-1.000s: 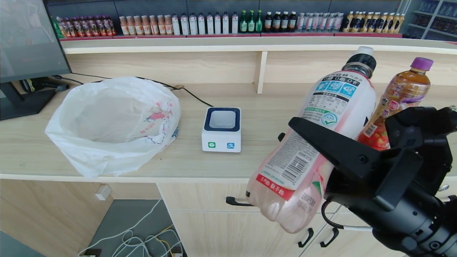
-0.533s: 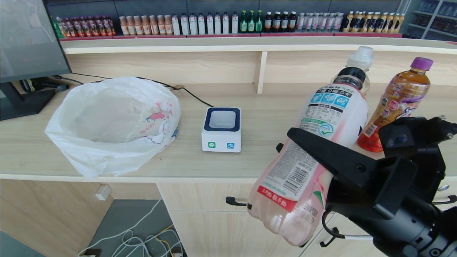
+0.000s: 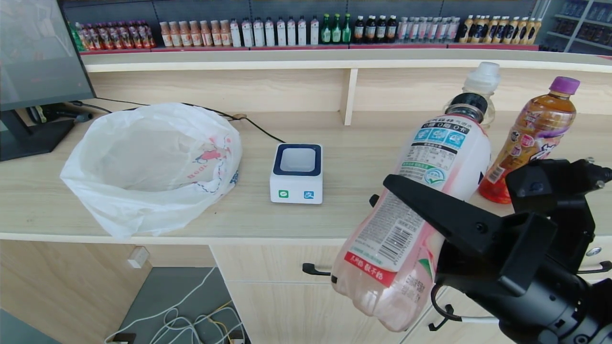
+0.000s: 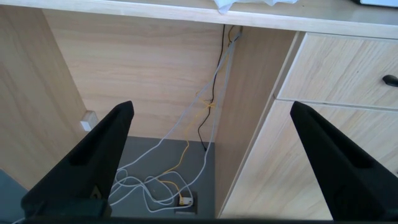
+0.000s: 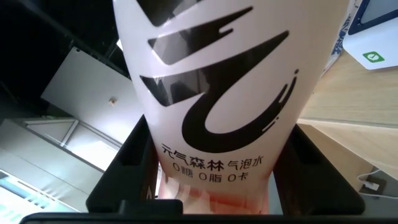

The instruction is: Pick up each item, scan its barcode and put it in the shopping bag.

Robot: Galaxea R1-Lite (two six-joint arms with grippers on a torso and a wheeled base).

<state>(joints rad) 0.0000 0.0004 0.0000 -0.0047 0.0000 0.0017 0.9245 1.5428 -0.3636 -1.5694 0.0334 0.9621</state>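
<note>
Holding a pink bottle [image 3: 444,157] clamped in our right gripper [image 3: 386,192], our left gripper [image 4: 211,109] spread wide, bag [image 3: 143,157] beside scanner [image 3: 296,174]

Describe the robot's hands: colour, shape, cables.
Both are matte black. The left hand has two flat, tapering fingers. The right hand shows a long wedge finger with screw heads, a blocky wrist and a thin cable loop below.

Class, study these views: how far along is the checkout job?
Done: nothing visible inside the shopping bag. In hand: the right end effector grips the pink bottle, aloft right of the scanner. Remaining: scan and bag it, then the tea bottle and white-capped bottle.
</note>
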